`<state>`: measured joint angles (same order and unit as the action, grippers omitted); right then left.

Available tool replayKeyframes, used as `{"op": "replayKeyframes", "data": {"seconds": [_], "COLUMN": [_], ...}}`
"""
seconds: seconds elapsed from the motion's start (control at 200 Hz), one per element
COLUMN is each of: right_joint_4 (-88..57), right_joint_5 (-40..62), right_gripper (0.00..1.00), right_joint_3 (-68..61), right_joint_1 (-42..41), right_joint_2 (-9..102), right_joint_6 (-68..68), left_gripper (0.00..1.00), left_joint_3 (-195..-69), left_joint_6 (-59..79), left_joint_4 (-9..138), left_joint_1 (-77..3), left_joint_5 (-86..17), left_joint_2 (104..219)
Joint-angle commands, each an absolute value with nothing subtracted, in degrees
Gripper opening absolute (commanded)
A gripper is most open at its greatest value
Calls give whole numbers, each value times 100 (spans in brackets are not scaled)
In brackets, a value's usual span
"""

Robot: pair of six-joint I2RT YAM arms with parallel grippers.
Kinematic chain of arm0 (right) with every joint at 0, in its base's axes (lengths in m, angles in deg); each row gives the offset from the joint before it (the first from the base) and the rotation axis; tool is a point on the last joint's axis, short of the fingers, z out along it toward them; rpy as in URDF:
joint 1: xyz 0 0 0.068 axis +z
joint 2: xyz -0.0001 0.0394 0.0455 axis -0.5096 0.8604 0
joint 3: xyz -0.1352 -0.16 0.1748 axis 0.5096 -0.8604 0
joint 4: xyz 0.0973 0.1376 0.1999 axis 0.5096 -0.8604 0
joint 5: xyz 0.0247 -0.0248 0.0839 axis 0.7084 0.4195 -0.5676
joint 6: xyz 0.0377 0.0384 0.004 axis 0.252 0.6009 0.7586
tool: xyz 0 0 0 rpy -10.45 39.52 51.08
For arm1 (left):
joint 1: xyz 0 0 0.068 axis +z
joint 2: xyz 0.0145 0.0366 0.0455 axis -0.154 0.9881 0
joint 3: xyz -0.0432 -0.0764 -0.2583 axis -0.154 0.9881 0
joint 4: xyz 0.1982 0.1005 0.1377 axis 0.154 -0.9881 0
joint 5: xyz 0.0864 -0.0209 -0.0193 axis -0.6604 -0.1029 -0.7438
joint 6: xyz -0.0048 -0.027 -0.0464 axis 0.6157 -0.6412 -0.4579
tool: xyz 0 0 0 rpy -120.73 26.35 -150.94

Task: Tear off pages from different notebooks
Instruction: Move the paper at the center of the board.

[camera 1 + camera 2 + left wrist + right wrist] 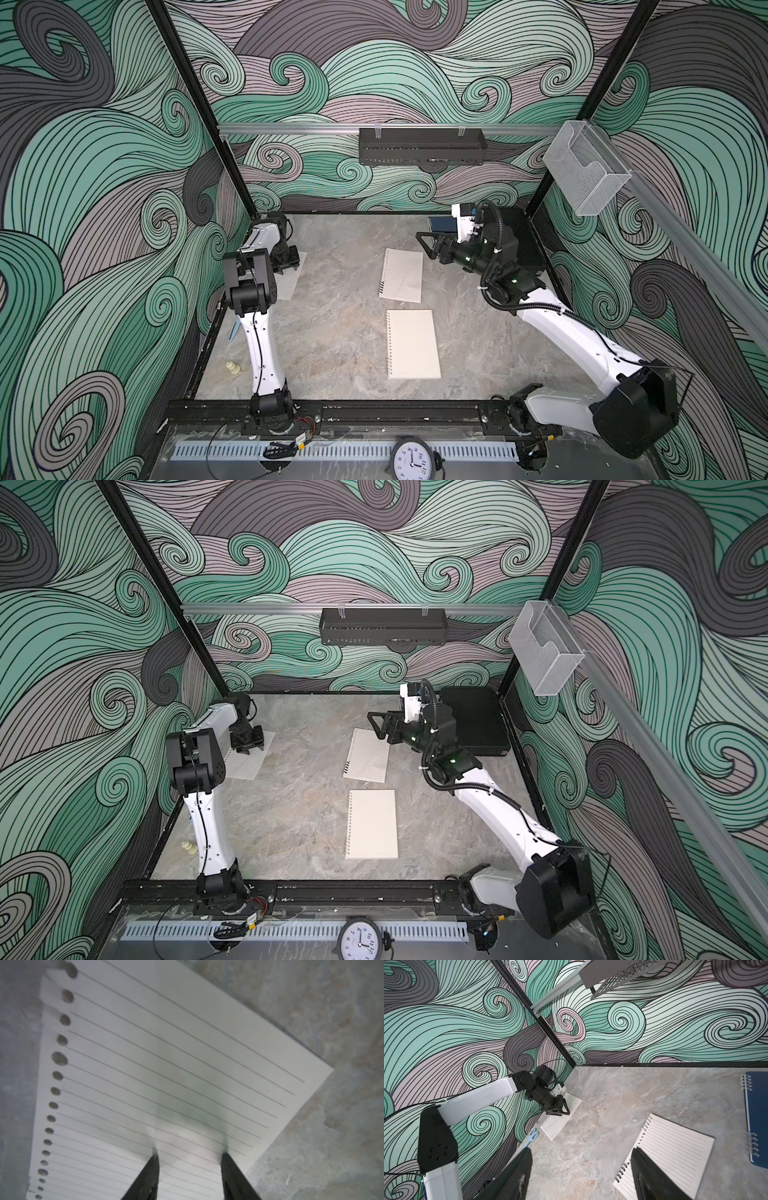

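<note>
- Grey marbled tabletop (340,332), walled in by green and mauve swirl-patterned panels.
- Flat black case (473,717) lies in the far right corner.
- Cream notebook (413,344) lies flat near the middle, on the side closer to the arm bases, with its spiral on the left.
- White lined notebook (402,275) lies just beyond it, apart from it.
- Dark blue notebook (758,1115) lies closed at the far side beside the case.
- One loose lined page (166,1064), with punched holes along one ragged edge, lies flat at the far left.
- Left hand (250,750) is released, its fingers spread directly over that page.
- Right hand (581,1151) is released and empty, raised above the white lined notebook's far end.
- Light blue scissors (532,1134) lie by the left wall.
- A small cream piece (232,368) stands near the left arm's base.
</note>
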<state>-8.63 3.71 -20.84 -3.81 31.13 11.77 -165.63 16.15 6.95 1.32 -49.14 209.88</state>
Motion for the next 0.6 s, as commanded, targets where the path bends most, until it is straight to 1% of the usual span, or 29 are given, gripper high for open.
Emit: {"op": "replayKeyframes", "data": {"seconds": [0.0, 0.27, 0.595], "right_joint_4": [-817, -682, -751], "right_joint_5": [458, 494, 511], "right_gripper": [76, 76, 76], "right_joint_3": [-2101, -2083, -2132], "right_joint_1": [-411, -410, -411], "right_joint_2": [2979, 3046, 3065], "right_joint_6": [1379, 1527, 1509], "left_gripper": [48, 45, 46], "left_joint_3": [-16536, -16669, -16897], "left_joint_6": [1744, 1806, 1843], "left_joint_4": [595, 566, 580], "left_joint_1": [402, 608, 624], "left_joint_5": [-4827, -4600, -4348], "left_joint_2": [21322, 21388, 21415]}}
